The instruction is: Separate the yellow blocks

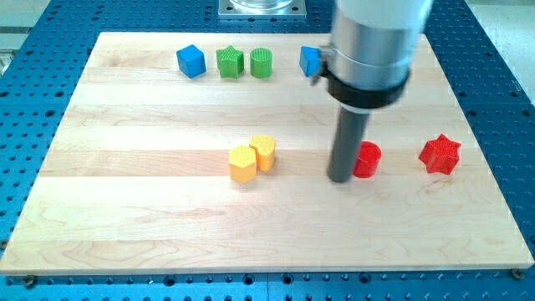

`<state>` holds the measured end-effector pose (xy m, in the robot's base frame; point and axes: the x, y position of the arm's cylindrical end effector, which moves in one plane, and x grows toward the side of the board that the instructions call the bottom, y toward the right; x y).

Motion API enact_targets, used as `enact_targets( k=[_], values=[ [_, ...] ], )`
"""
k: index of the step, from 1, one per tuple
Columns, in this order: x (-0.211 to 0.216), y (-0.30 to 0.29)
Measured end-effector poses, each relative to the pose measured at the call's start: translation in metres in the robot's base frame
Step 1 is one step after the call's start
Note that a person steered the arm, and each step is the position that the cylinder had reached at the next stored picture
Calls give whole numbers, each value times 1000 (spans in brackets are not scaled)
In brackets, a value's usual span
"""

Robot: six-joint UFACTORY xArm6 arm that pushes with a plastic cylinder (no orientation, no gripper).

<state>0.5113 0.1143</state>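
Note:
Two yellow blocks touch each other near the board's middle: a yellow hexagonal block at lower left and a second yellow block, rounded, at upper right of it. My tip rests on the board to the right of the yellow pair, well apart from it. It stands right against the left side of a red round block.
A red star block lies at the right. Along the top sit a blue cube, a green star block, a green round block and a blue block partly hidden by my arm. The wooden board lies on a blue perforated table.

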Motion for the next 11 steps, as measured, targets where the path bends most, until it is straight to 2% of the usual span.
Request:
enact_targets(
  k=[1,2,4,5,6,7,8,9,10,11],
  values=[
    [-10,33],
    [2,-25],
    [-67,-117],
    [-51,-206],
    [-31,-229],
    [11,-292],
    [23,-250],
    [6,-179],
    [6,-126],
    [-4,-117]
  ],
)
